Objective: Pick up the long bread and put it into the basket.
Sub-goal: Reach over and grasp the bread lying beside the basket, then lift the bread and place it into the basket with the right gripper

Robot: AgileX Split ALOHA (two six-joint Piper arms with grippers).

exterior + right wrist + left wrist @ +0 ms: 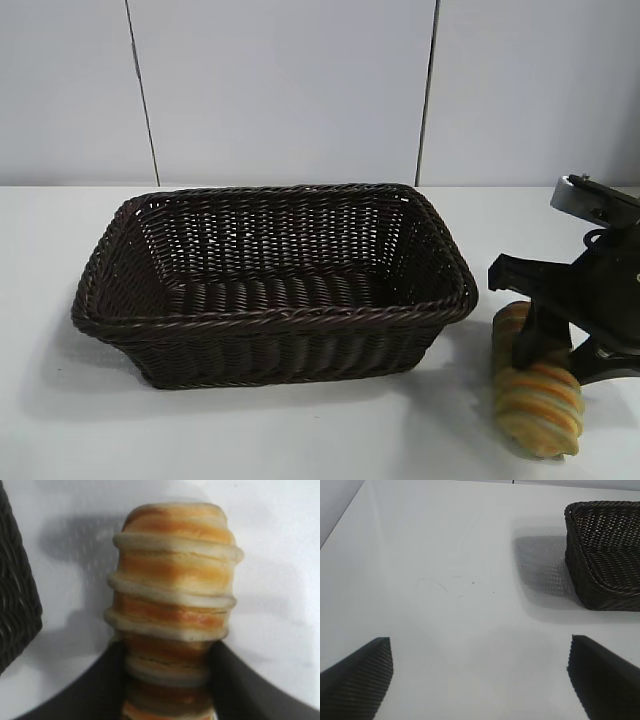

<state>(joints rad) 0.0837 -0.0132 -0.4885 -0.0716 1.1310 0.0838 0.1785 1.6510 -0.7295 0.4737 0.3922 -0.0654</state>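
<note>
The oblong golden-tan loaf with orange-brown crosswise ridges (537, 395) is seen lying on the white tabletop (250, 430) near its right edge, just beside the right short side of the large rectangular dark brown woven wicker basket (270, 330) and apart from it. The loaf's long axis is laid roughly from the back of the tabletop toward the front, about parallel with that short side of the basket.

The right gripper (550, 345) is set down over the middle of the loaf. In the right wrist view its two dark fingers (95, 690) are seen pressed against the loaf's (175, 605) two long flanks, across the short axis, so the pincer is judged to be closed on the bread, which is not yet lifted from the surface.

The relation that the coming move turns on is judged to be this: the basket lies to the left of the held loaf, its wall (15, 595) close by, so a lift above the braided rim is called for before any travel leftward.

The left gripper (480, 680) is held idle with its fingers spread wide over bare tabletop, well away from the loaf, with only a corner of the basket (605, 565) in its view.
</note>
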